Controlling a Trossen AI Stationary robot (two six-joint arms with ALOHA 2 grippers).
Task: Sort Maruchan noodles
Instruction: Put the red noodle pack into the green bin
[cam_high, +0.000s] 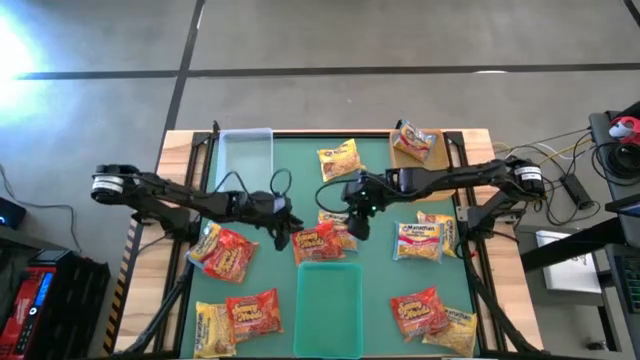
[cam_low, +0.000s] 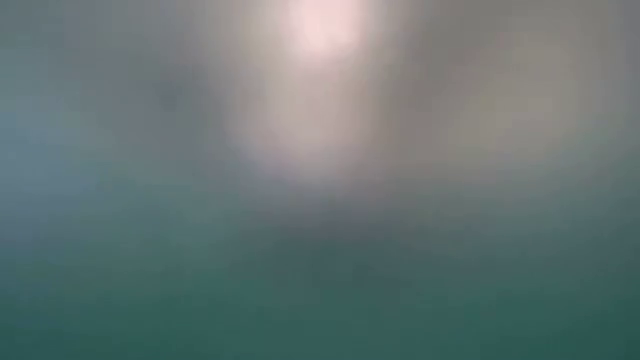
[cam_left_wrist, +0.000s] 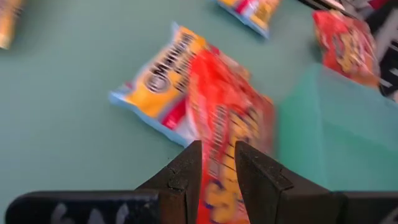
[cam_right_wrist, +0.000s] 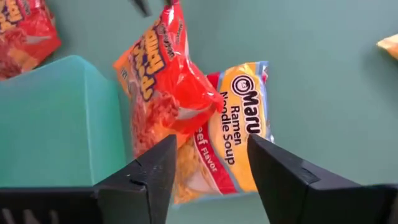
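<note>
1. The left gripper (cam_left_wrist: 217, 168) sits near the middle of the tabletop (cam_high: 300, 160), and its fingers are part open above a red-orange Maruchan packet (cam_left_wrist: 233, 134), holding nothing. The packet lies at rest below them, partly on a yellow packet.

2. The right gripper (cam_right_wrist: 208, 168) faces it from the other side, just beside the same packet. Its fingers stand spread apart with nothing pinched between them; the red-orange packet (cam_right_wrist: 165, 81) lies on the table below them. I judge this to be a release, with the left arm bearing nothing.

3. Under the red-orange packet lies a yellow Maruchan beef-flavour packet (cam_right_wrist: 239, 124), flat on the mat near the tabletop's centre. The two overlap, which would be a reason for lifting the red one first.

4. The green tray (cam_high: 328, 305) stands at the middle of the near edge, just beside the red-orange packet, and looks empty. It seems the likely drop spot for this colour.

5. A clear tray (cam_high: 245, 158) rests toward the far left corner, also seemingly empty.

6. Other noodle packets lie scattered: red ones (cam_high: 228, 255) by the left side, a yellow one (cam_high: 338, 158) near the far edge, and several more toward the right edge. Sorting looks barely begun.

7. The low view shows nothing usable.
</note>
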